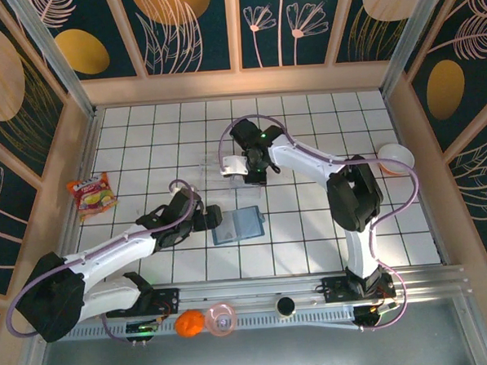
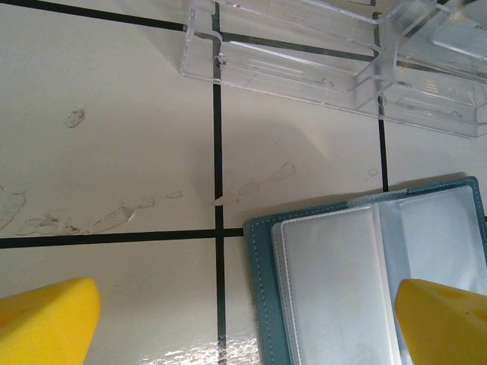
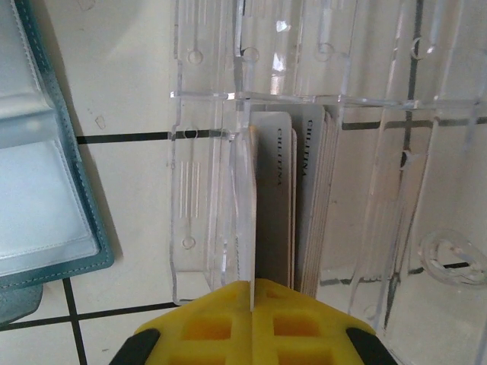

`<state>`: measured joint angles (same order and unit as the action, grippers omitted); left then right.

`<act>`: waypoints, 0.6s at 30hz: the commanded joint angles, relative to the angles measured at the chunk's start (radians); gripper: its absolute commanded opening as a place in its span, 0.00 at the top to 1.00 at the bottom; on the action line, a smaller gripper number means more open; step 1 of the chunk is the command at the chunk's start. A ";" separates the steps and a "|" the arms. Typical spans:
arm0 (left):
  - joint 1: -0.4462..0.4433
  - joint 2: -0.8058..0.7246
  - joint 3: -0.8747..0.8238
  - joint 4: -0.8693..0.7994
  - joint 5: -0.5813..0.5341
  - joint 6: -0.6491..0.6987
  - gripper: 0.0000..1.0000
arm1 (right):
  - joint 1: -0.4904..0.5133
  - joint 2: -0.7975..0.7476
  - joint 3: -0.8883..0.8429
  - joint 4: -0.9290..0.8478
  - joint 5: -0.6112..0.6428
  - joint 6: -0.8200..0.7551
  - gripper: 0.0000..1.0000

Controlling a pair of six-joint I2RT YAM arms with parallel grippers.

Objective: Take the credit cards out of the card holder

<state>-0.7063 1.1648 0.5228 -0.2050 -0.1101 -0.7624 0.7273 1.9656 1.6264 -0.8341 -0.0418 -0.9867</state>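
Note:
The teal card holder (image 1: 238,225) lies open on the white tiles, its clear sleeves up (image 2: 365,281) (image 3: 38,190). I cannot tell whether cards are in the sleeves. My left gripper (image 1: 213,218) (image 2: 243,319) is open and hovers over the holder's left edge, one yellow finger above bare tile and the other above the sleeves. Several pale credit cards (image 3: 293,198) stand on edge in a slot of the clear plastic tray (image 1: 218,166) (image 2: 304,61) (image 3: 202,228). My right gripper (image 1: 255,172) (image 3: 251,293) is shut over the tray, and a thin card is held edge-on between its yellow pads beside the other cards.
A snack bag (image 1: 91,194) lies by the left wall and a white bowl (image 1: 395,156) by the right wall. An orange ball (image 1: 189,323), a pink ring (image 1: 220,319) and a black round object (image 1: 285,305) sit on the near rail. Wooden walls enclose the tiles.

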 commanded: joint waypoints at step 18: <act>0.009 -0.053 -0.060 0.068 0.008 -0.019 0.01 | 0.046 -0.039 0.117 0.104 -0.081 0.191 0.72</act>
<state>-0.7048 1.1439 0.4862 -0.1646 -0.1024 -0.7639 0.7506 1.9759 1.7088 -0.7586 -0.0700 -0.8883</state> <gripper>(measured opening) 0.986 0.282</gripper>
